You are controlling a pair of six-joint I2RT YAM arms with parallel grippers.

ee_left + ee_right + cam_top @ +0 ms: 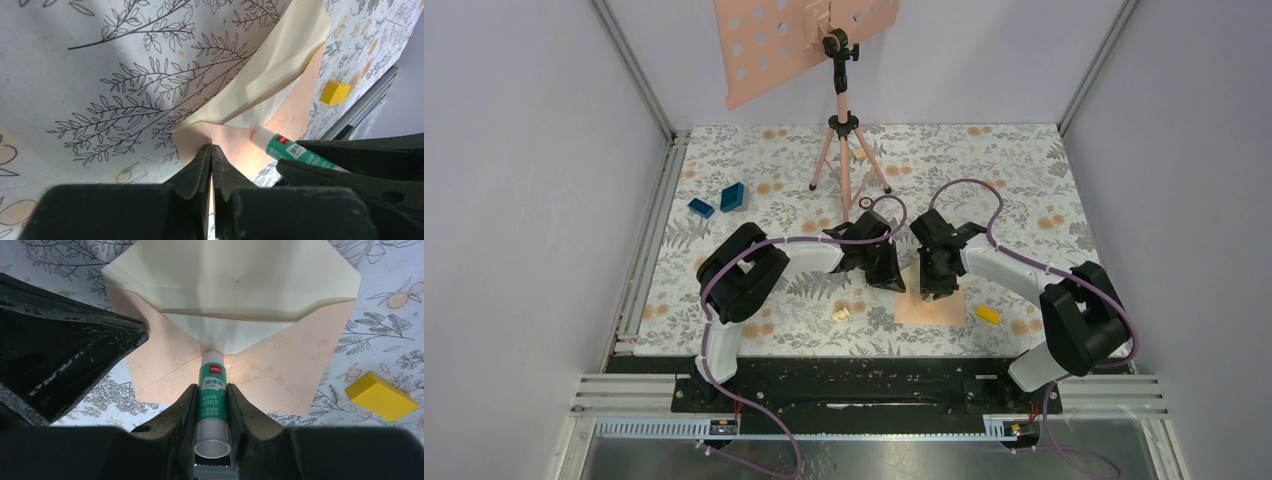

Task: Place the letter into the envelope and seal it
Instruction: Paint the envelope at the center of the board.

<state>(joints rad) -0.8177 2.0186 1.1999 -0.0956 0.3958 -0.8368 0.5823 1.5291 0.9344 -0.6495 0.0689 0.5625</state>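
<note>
The floral table [1024, 170] is partly taken up by the arms, and the envelope [300, 365] is laid flat right under and just ahead of the right gripper [212, 388]. It sits just beside the left gripper [211, 150] too.

The flap [235, 280] is folded open, cream side up, on the far side from the right fingers. The letter can't be picked out separately; it's probably tucked inside already, but that can't be told from here.

So the sealing step looks to be the one in hand. A glue stick [214, 407] is clamped between the right fingers, its long axis running straight out along them. The white tip is pointed away from the wrist and pressed just below the flap's fold.

The left jaws are pressed together with a thin pale strip between them, which looks like the envelope's near edge being pinned.

Next, glue probably needs to be dragged along the fold line, which runs crosswise to the stick, and then the flap pushed down.

A yellow block [381, 396] is parked off to the right gripper's right.
</note>
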